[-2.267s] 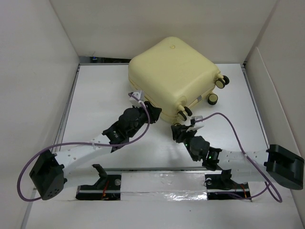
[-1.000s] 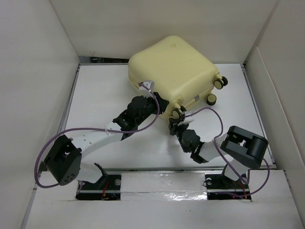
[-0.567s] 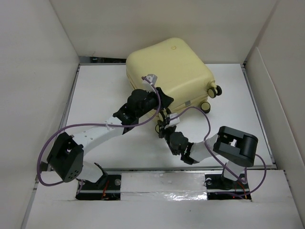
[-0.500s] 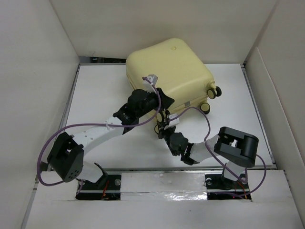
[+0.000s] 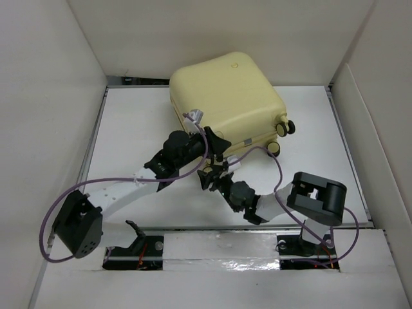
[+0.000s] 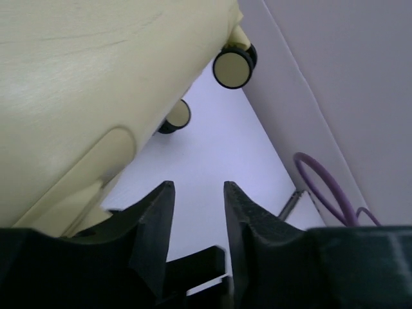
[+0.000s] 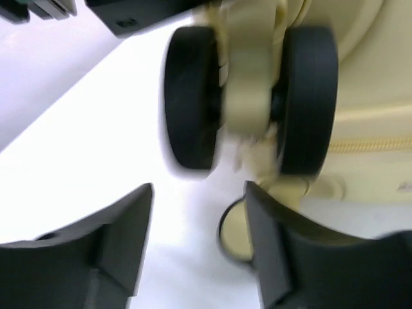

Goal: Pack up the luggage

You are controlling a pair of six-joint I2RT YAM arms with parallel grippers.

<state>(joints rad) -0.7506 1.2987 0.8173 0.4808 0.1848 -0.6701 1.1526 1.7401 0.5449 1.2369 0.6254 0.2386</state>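
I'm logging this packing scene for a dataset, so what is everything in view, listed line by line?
luggage: one, pale yellow, closed, lying at the far middle of the table
caster wheels: at least three seen, cream and black, on the luggage's right and near corners
table: one, white, under everything
walls: white panels, at the left, back and right
cables: two, purple, one looping along each arm
left arm: one, white and black, reaching to the luggage's near edge, jaws apart and empty
right arm: one, white and black, folded toward a near caster wheel, jaws apart and empty
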